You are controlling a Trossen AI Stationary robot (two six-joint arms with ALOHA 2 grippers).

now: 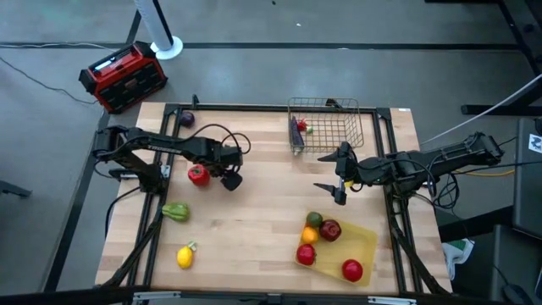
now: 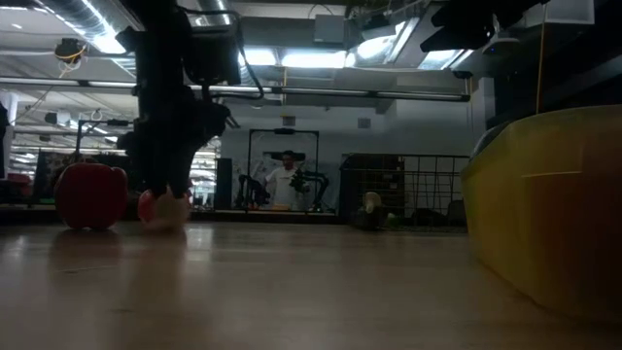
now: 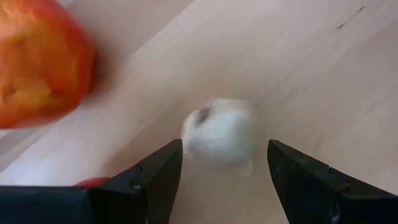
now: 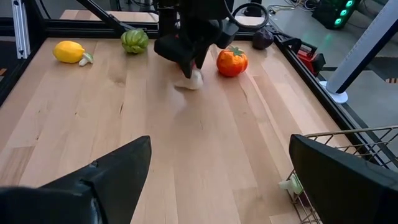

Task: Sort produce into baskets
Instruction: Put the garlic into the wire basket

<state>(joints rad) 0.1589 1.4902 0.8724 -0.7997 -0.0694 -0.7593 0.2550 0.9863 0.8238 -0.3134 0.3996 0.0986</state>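
Observation:
A small white mushroom [image 3: 221,134] lies on the wooden table, and my left gripper [image 3: 225,155] is open just above it. One finger stands on each side of the mushroom and I see no touch. The mushroom also shows in the right wrist view [image 4: 193,79] and the low view [image 2: 163,209]. A red tomato-like piece [image 1: 198,174] lies beside the left gripper [image 1: 230,178]. My right gripper [image 1: 334,178] is open and empty between the wire basket [image 1: 326,127] and the yellow tray [image 1: 360,241]. The tray holds red apples, an orange and a green piece.
A green pepper [image 1: 175,212] and a lemon [image 1: 185,255] lie at the near left. A purple eggplant [image 1: 187,119] lies at the far left. The wire basket holds a few pieces [image 1: 299,128]. A red-and-black box [image 1: 124,76] stands on the floor beyond the table's far left corner.

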